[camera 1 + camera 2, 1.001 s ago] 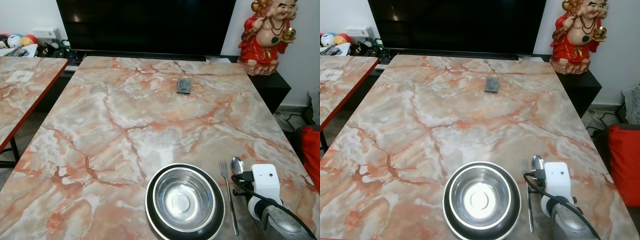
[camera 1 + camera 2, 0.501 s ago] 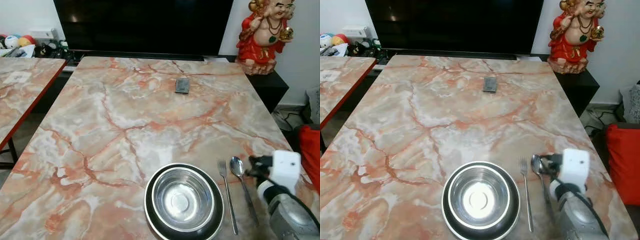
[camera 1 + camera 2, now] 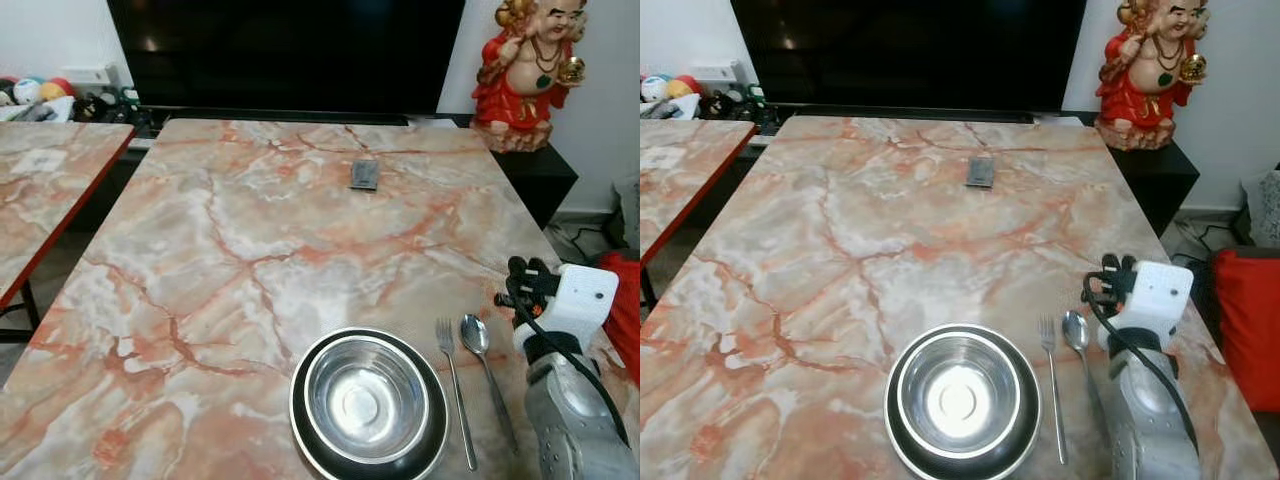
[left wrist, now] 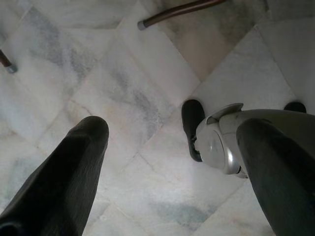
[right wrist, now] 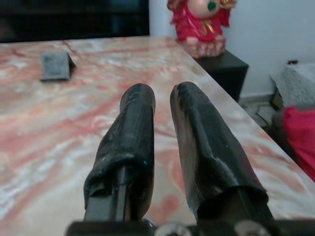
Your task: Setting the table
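bowl (image 3: 368, 401) at table (image 3: 250, 230) near edge | fork (image 3: 455, 390) just right of bowl, spoon (image 3: 484, 365) beside fork | right gripper (image 5: 162, 103) raised right of spoon, fingers nearly closed, holding nothing | left gripper (image 4: 172, 137) spread wide over floor, holding nothing

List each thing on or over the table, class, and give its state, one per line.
Steel bowl: upright, empty, nested in a dark plate.
Fork: lying flat right of the plate.
Spoon: flat beside the fork.
Right gripper: raised, holding nothing, fingers close together.
Left gripper: open, above the floor.
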`<state>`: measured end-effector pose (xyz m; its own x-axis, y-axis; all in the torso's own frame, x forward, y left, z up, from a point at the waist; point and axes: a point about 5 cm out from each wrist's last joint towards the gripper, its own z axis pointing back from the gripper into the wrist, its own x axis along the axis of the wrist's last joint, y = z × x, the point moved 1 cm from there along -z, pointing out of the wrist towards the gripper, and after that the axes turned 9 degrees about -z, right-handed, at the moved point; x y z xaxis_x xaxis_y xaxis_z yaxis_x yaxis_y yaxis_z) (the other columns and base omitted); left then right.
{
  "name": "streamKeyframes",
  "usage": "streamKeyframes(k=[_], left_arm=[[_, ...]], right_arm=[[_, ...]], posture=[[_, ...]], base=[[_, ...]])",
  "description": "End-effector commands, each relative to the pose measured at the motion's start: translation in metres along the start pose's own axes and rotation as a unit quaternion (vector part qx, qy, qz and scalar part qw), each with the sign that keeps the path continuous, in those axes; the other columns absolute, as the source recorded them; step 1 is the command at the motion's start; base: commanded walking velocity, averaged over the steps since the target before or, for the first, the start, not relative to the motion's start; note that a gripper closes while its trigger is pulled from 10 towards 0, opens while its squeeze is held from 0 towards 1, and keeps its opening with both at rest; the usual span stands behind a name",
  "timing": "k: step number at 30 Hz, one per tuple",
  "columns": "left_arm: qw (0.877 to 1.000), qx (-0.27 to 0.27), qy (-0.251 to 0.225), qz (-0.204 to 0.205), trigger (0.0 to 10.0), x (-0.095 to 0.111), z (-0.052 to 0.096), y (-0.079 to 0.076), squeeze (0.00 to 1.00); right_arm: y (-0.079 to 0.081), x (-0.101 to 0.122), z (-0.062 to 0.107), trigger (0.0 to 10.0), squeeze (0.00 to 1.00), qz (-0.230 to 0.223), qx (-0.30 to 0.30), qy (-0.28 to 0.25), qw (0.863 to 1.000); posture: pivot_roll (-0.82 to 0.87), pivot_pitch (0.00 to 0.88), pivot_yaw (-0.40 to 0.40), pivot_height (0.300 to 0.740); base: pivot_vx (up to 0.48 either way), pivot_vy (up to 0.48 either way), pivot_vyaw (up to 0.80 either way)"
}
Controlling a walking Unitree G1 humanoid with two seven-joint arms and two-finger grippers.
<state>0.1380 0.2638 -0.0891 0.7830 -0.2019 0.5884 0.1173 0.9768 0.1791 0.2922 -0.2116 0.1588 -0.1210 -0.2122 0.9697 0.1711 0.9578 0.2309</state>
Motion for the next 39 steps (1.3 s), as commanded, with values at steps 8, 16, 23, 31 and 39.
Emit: streamKeyframes(k=[8, 16, 23, 31, 39], left_arm=[[1.000, 0.002, 0.008, 0.004, 10.0, -0.004, 0.001, 0.000, 0.00], [1.000, 0.004, 0.013, 0.004, 10.0, -0.006, 0.002, 0.001, 0.00], [1.000, 0.003, 0.015, 0.003, 10.0, -0.004, 0.000, 0.000, 0.00], [1.000, 0.006, 0.014, 0.001, 10.0, 0.001, -0.002, 0.002, 0.00], [1.000, 0.014, 0.019, 0.008, 10.0, 0.002, -0.002, 0.006, 0.00]], right_arm=[[0.010, -0.003, -0.004, 10.0, 0.00, 0.011, 0.023, -0.019, 0.999], [0.011, -0.006, -0.005, 10.0, 0.00, 0.019, 0.030, -0.038, 0.999], [0.011, -0.014, -0.005, 10.0, 0.00, 0.009, 0.022, -0.035, 0.999], [0.011, -0.017, -0.008, 10.0, 0.00, 0.004, 0.015, -0.038, 0.999], [0.017, -0.018, -0.011, 10.0, 0.00, 0.013, 0.028, -0.047, 0.998]], posture=[[-0.05, 0.009, -0.014, 0.740], [-0.04, 0.000, -0.011, 0.740], [-0.05, 0.000, -0.003, 0.740], [-0.05, 0.000, 0.004, 0.740], [-0.04, 0.000, 0.008, 0.740]], base=[[0.000, 0.000, 0.00], [0.000, 0.000, 0.05], [0.000, 0.000, 0.06], [0.000, 0.000, 0.00], [0.000, 0.000, 0.10]])
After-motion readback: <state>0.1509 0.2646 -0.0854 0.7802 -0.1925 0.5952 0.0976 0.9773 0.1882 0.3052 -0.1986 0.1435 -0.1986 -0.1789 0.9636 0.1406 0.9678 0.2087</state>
